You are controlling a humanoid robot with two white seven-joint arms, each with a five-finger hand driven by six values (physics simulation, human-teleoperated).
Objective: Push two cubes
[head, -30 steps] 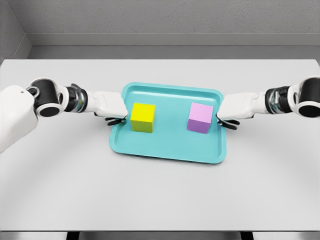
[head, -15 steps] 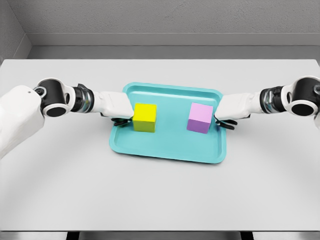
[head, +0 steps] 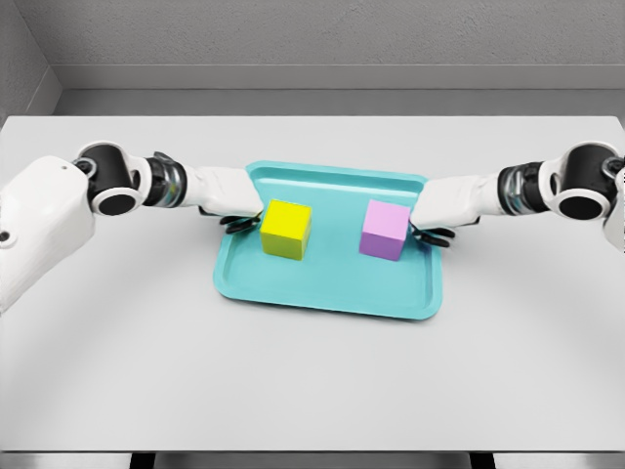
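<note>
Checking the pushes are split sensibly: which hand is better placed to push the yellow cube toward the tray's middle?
The left hand. It sits against the yellow cube on its outer side. The right hand is across the tray, beside the pink cube.

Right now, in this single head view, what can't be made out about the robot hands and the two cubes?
- Left robot hand by the yellow cube: the fingers are tucked under the white palm, so their pose and any contact can't be judged.
- Right robot hand by the pink cube: same, palm covers the fingers.
- Outer cube faces: turned away from the camera.
- Turquoise plastic tray: left and right rims are partly covered by the hands.
</note>
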